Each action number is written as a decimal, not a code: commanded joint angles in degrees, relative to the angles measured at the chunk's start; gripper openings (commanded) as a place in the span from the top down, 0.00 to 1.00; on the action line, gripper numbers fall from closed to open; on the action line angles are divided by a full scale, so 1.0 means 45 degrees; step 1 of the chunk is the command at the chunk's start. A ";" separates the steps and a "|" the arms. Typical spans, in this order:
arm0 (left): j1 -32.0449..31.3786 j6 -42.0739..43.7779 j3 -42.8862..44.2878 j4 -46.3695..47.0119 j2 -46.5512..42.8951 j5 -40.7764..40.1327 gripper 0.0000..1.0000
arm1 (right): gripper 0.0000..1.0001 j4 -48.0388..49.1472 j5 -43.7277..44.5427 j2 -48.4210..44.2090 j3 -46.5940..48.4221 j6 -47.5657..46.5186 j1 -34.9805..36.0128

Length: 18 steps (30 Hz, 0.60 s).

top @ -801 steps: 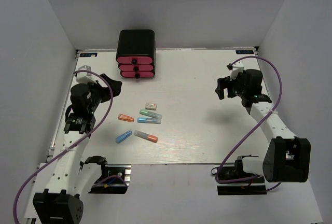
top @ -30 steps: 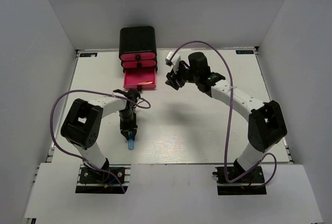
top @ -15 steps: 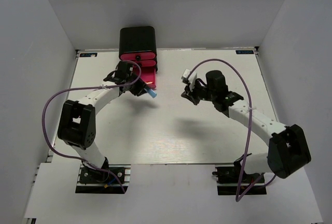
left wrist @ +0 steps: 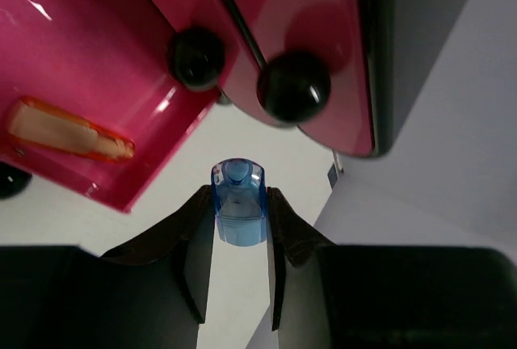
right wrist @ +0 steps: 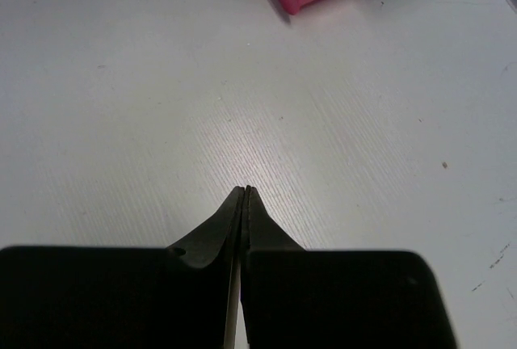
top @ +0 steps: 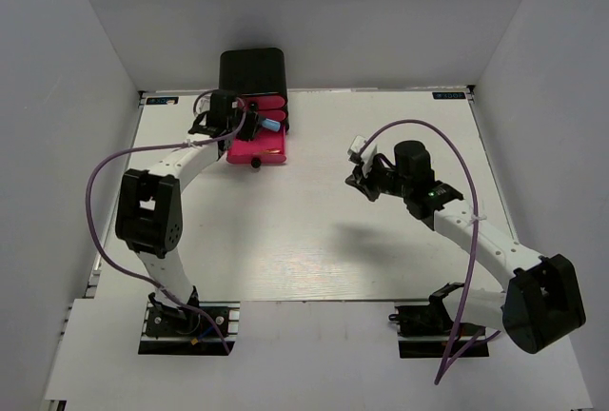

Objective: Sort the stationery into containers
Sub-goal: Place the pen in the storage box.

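Left gripper [left wrist: 239, 194] is clamped on blue capsule [left wrist: 238, 220], held by the rim of the open drawer [top: 257, 152] with orange piece [left wrist: 69, 129] inside | right gripper [right wrist: 245, 194] is shut, empty, over table [right wrist: 121, 82] | risk: if released off-rim, capsule could be dropped outside the drawer.
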 commanded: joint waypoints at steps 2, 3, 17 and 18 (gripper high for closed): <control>0.0185 -0.0160 0.0721 -0.0985 0.0333 -0.1048 0.80 | 1.00 0.0550 -0.0193 -0.0206 -0.0106 -0.0094 -0.0184; 0.0185 -0.0159 0.0837 -0.1178 0.0333 -0.1203 0.71 | 1.00 0.0569 -0.0212 -0.0225 -0.0125 -0.0094 -0.0281; 0.0419 0.1341 0.1852 -0.1668 0.0450 -0.0698 0.48 | 0.98 0.0608 -0.0545 0.0146 0.0011 -0.0036 -0.0555; 0.0419 0.2370 0.1854 -0.1784 0.0296 -0.0696 0.67 | 1.00 0.0589 -0.0603 0.0166 0.0011 -0.0036 -0.0555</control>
